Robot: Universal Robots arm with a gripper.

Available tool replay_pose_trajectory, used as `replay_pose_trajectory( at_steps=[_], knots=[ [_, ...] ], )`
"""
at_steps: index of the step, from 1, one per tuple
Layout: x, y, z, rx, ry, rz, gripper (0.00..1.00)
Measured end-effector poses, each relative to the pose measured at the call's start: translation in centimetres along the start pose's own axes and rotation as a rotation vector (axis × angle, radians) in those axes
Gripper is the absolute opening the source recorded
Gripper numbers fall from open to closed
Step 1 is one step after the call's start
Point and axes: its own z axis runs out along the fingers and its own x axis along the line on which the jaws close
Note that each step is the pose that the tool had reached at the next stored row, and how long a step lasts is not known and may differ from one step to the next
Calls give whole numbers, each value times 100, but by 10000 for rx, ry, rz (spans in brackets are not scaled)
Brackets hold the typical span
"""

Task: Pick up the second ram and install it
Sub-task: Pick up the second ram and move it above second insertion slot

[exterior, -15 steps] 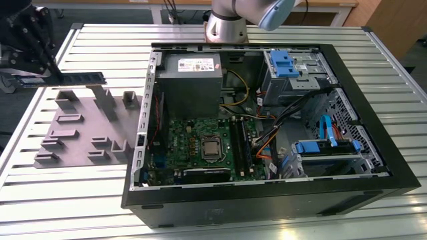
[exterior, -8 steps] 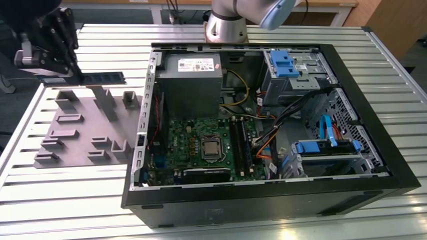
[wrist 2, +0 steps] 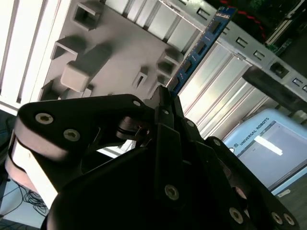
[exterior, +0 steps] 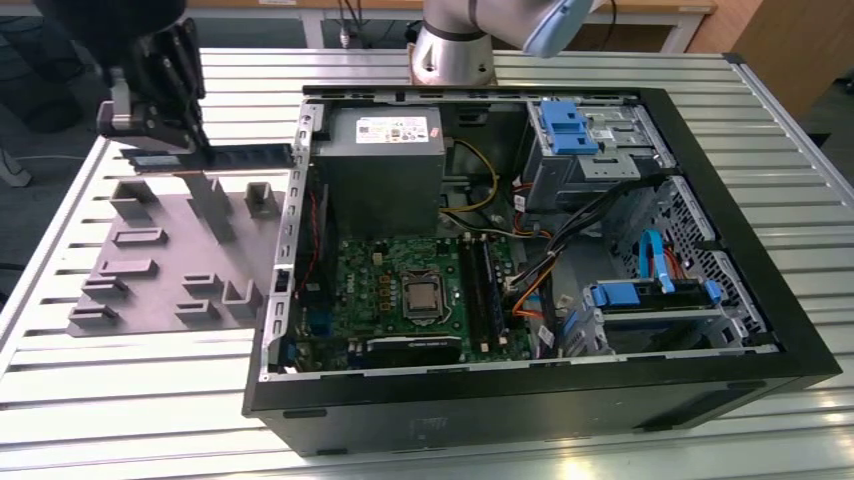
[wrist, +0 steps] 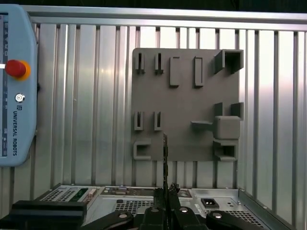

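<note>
2 steps made up the job, and the first looked done: the second ram (exterior: 220, 155) hung in the air in the gripper (exterior: 163, 150), so I judged the pick-up finished and the install not yet begun. The jaws stood narrow, pinched on the middle of the blue stick. The rest of the board ran out level from them, and in the first wrist view it showed edge-on.

The stick sat above the gray parts tray (exterior: 160, 270), apart from it, on the exterior view's left of the open computer case (exterior: 534, 400). 1 end of it reached just beside the case's side wall; I could not tell whether it touched.

The black memory slots (exterior: 477, 290) lay well apart from the stick, inside the case beside the processor socket (exterior: 424, 297). They ran crosswise to the way the stick was held. To my eye the install called for clearing the wall, turning the board into line with 1 slot, and pressing it straight down without twisting.
</note>
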Motion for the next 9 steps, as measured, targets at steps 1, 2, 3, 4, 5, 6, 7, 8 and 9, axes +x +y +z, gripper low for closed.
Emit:
replay_pose_trajectory(
  at_steps=[1,2,3,4,5,6,7,8,9],
  knots=[
    [0,-45,1,1,-1,-1,14],
    [1,-91,2,1,0,-1,14],
    [1,-138,2,1,-1,0,14],
    [2,-183,2,0,1,-1,14],
    [2,-228,3,0,0,-1,14],
    [2,-273,3,0,0,0,14],
    [3,-318,4,1,-1,0,14],
    [3,-363,5,1,-1,-1,14],
    [4,-406,5,0,0,0,14]
  ],
)
